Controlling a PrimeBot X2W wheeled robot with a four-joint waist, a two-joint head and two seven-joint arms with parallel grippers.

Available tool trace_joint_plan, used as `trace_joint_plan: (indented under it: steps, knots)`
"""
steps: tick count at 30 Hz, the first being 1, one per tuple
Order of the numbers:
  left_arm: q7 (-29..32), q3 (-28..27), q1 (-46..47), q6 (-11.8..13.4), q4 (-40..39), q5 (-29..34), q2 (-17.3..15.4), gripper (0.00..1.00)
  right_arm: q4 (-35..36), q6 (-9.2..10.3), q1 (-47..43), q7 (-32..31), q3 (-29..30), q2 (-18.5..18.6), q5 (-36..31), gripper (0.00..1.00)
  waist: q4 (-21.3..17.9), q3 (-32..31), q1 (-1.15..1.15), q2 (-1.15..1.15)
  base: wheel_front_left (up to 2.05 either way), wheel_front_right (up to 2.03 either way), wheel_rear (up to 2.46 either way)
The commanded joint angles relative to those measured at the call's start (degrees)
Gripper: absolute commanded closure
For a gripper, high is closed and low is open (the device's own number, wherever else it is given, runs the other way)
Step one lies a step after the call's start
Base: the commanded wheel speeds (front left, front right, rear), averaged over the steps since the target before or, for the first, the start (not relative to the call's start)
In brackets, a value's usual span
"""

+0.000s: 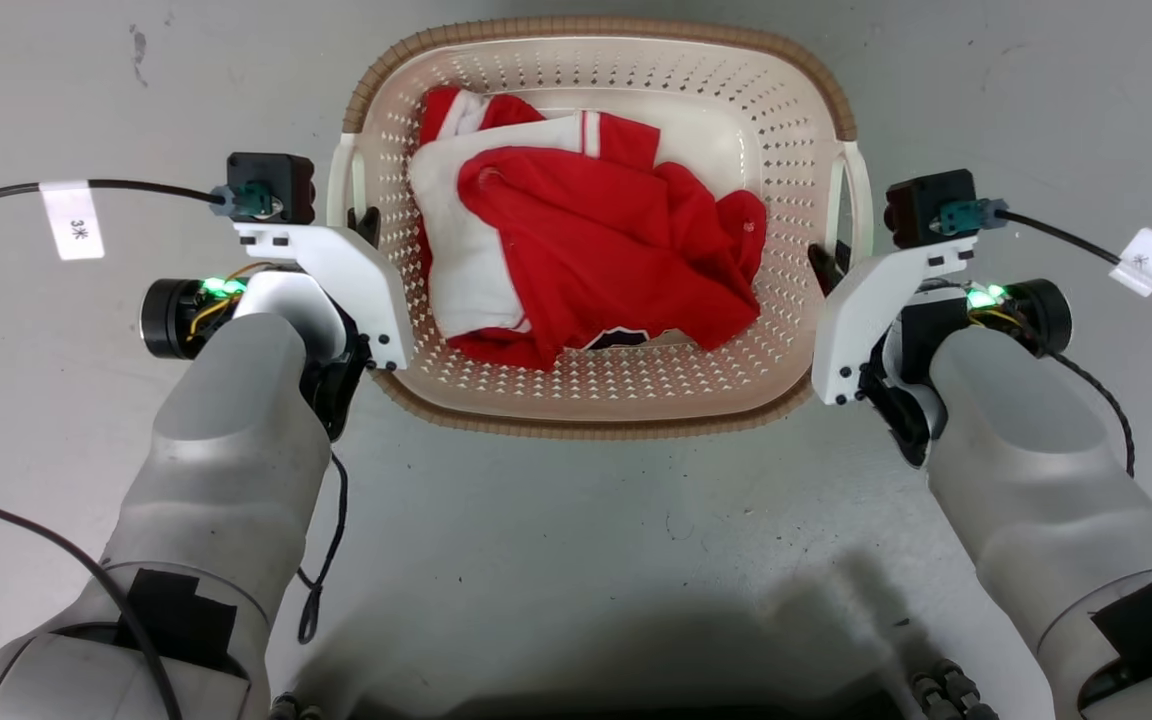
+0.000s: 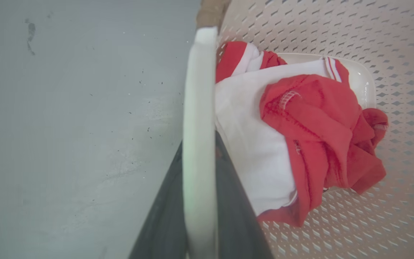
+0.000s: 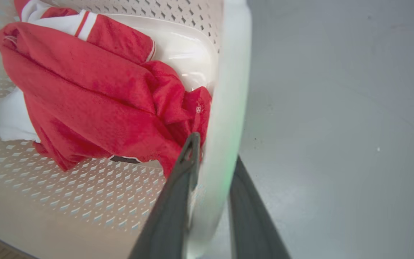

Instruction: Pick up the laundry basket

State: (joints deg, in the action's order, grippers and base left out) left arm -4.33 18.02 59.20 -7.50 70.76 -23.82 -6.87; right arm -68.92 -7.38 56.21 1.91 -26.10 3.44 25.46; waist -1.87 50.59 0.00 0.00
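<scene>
Seeing left forearm (image 1: 226, 450) at lower left and right forearm (image 1: 1026, 450) at lower right of head view, both angling up-frame toward centre. Trailing black cables with white tags (image 1: 71, 218) off toward both side edges.

Reading laundry basket (image 1: 596, 425) at upper centre of head view, sitting on grey floor (image 1: 576, 540) between the two arms. Noting cream perforated walls and brown woven-look rim. Carrying a crumpled red and white garment (image 1: 596, 250) inside, lying on the basket bottom.

Finding left tool (image 1: 366, 225) at left handle (image 1: 341, 180), mid-left of frame, dark fingers reaching in at the basket's side. Checking left wrist view: left tool (image 2: 199, 144) closing nearly all the way onto left handle (image 2: 199, 90), one finger against each side of the white bar running up frame centre. Showing floor on the left half and basket interior with the garment (image 2: 300, 126) on the right half.

Finding right tool (image 1: 824, 262) at right handle (image 1: 861, 190), mid-right of frame, mirroring the other side. Checking right wrist view: right tool (image 3: 215, 149) gripping right handle (image 3: 234, 72) the same way, inner finger on the basket side, outer finger on the floor side, both touching the bar. Showing garment (image 3: 84, 90) at upper left, floor on the right.

Not telling from these views whether the basket bottom is lifting off the floor.
</scene>
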Motion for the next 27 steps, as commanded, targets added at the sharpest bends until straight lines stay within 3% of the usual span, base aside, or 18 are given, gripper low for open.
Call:
trace_joint_plan:
  steps: [1, 13, 27]
  knots:
    - [0.0, 0.5, -0.1, 0.0, -0.5, -0.6, 0.4, 1.00, 0.1, -0.23, -0.1, -0.3, -0.9, -1.1, 0.4, 1.00, 0.0, 0.0, 0.00, 0.00, 0.00, 0.00, 0.00]
    - [2.6, 6.5, -1.5, -0.1, -1.1, -5.9, 0.8, 1.00, 0.2, -0.48, -1.2, -4.1, -6.5, -1.3, 6.6, 1.00, 0.4, -3.3, 0.00, 0.00, 0.00, 0.00, 0.00]
    - [12.5, 11.5, -5.0, -0.3, -0.5, -13.3, 2.1, 1.00, -1.6, -0.52, -3.3, -16.1, -10.5, -1.5, 14.1, 1.00, 1.3, -18.1, 0.00, 0.00, 0.00, 0.00, 0.00]
